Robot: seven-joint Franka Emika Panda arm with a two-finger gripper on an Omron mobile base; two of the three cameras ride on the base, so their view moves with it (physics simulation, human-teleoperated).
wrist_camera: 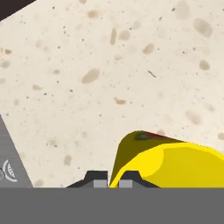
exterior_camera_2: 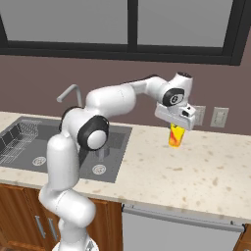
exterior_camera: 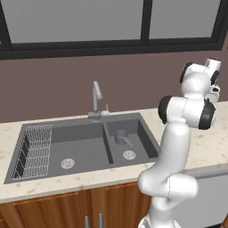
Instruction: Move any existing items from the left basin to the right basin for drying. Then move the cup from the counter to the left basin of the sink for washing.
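Fingers (exterior_camera_2: 176, 128) pinched shut on the rim of the yellow cup (exterior_camera_2: 176, 136), lifted a little off the surface (exterior_camera_2: 196, 166) near its middle, away from the wall. Grey pot (exterior_camera: 122, 137) already sitting in the right basin (exterior_camera: 144, 133). Best to lift higher, keep the cup straight, carry slowly over to the left basin (exterior_camera: 84, 147), set down gently beside the rack (exterior_camera: 35, 149).

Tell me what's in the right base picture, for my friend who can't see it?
A white robot arm reaches right over a beige speckled counter, its gripper shut on a yellow cup with a red-orange mark, lifted just above the stone. To the left is a dark grey two-basin sink with a silver faucet.
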